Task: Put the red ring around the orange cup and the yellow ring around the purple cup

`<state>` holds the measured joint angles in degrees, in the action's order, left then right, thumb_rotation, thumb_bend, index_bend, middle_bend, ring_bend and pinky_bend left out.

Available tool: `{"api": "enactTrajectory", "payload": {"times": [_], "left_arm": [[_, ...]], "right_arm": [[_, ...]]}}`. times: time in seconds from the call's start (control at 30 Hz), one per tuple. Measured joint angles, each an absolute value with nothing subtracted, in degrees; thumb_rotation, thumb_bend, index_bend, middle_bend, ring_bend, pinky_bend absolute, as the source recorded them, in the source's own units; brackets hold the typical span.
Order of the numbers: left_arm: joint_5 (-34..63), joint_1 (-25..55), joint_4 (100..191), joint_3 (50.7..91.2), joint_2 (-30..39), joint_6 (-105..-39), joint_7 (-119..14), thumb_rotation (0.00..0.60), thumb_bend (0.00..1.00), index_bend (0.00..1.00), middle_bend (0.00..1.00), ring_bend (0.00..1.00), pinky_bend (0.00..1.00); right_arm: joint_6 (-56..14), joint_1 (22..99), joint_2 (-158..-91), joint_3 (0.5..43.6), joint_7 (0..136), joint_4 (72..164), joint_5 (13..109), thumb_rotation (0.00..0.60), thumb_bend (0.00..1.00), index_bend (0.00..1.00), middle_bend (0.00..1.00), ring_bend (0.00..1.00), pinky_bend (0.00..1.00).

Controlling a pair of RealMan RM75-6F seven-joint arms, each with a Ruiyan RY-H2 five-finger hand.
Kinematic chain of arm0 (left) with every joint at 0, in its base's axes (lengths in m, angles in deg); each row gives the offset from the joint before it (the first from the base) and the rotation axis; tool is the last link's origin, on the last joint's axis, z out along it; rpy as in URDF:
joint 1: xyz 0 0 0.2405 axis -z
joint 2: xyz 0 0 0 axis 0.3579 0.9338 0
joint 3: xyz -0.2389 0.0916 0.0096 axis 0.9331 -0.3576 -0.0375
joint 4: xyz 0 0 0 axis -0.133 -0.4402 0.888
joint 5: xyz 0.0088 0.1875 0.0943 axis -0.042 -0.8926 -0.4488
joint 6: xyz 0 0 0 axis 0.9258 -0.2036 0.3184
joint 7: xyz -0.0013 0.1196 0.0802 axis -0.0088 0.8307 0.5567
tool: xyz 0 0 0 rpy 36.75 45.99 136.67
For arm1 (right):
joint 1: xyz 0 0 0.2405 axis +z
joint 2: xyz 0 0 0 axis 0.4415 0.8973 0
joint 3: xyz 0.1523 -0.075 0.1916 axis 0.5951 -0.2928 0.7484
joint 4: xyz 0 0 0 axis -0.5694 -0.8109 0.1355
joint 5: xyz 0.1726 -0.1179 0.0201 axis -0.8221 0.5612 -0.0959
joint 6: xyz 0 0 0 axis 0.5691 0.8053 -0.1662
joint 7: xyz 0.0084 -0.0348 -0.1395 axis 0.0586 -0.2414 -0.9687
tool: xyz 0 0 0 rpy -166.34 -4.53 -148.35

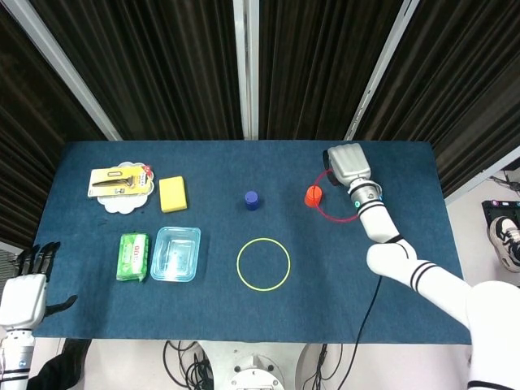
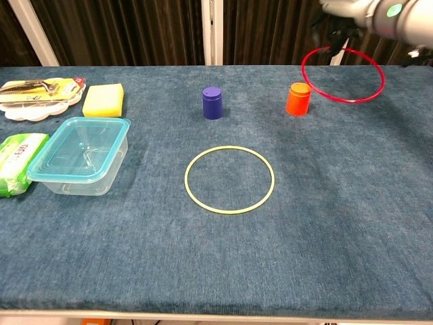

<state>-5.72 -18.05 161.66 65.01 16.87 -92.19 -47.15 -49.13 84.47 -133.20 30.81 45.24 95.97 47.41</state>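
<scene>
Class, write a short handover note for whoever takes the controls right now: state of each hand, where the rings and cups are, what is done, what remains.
Right hand holds the red ring in the air, just right of the orange cup, not yet around it.
Left hand is open and idle off the table's near left corner.
Yellow ring lies flat on the table, in front of the purple cup.
Done: red ring lifted.
Left: set the red ring around the orange cup, then the yellow ring around the purple cup.

A Robot Test Room

This looks like a lab. A desk (image 1: 390, 171) with a blue cloth stands before black curtains (image 1: 162, 65) on metal poles (image 1: 246, 69). Cables (image 1: 183, 361) hang under the desk, and white robot arms (image 1: 431, 280) reach over it.
</scene>
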Motion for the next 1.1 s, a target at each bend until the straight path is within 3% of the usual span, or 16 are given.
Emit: {"api": "enactTrajectory", "payload": {"times": [0.13,0.33,0.43,0.6,0.8,0.93,1.1], "left_arm": [[-5.23,-18.09,161.46,65.1,16.74,-91.84,-47.22,0.6,0.09,0.06,0.05,0.0,0.0],[-4.94,-18.09,161.2,65.23,16.7,-91.64,-47.5,0.6,0.09,0.06,0.05,0.0,0.0],[-4.93,-18.16,160.99,65.28,16.68,-91.74,-47.8,0.6,0.09,0.06,0.05,0.0,0.0],[-5.36,-18.06,160.49,65.32,16.58,-91.79,-48.32,0.6,0.09,0.06,0.05,0.0,0.0],[-6.22,-17.65,160.25,65.39,16.4,-91.81,-48.61,0.6,0.09,0.06,0.05,0.0,0.0],[-6.57,-17.48,160.21,65.33,16.31,-91.81,-48.62,0.6,0.09,0.06,0.05,0.0,0.0],[-7.13,-17.41,160.65,65.34,16.5,-92.23,-48.23,0.6,0.09,0.06,0.05,0.0,0.0]], "right_arm": [[-52.14,87.98,-138.58,30.81,44.12,88.25,44.78,0.6,0.36,0.59,0.96,0.86,0.77],[-55.95,91.77,-143.74,30.84,42.46,80.88,41.01,0.6,0.1,0.11,0.96,0.86,0.77],[-56.2,92.41,-143.91,30.85,41.9,81.3,40.28,0.6,0.07,0.04,0.96,0.86,0.77],[-53.35,90.65,-140.62,30.66,43.68,88.86,42.9,0.6,0.07,0.05,0.96,0.86,0.77],[-47.19,85.54,-132.55,28.28,47.61,107.17,52.63,0.6,0.1,0.3,0.96,0.87,0.77],[-41.78,80.75,-126.58,24.08,51.82,120.3,65.06,0.6,0.2,0.43,0.96,0.88,0.78],[-36.47,76.09,-122.09,16.82,56.66,126.65,79.98,0.6,0.25,0.5,0.96,0.88,0.78]]}}
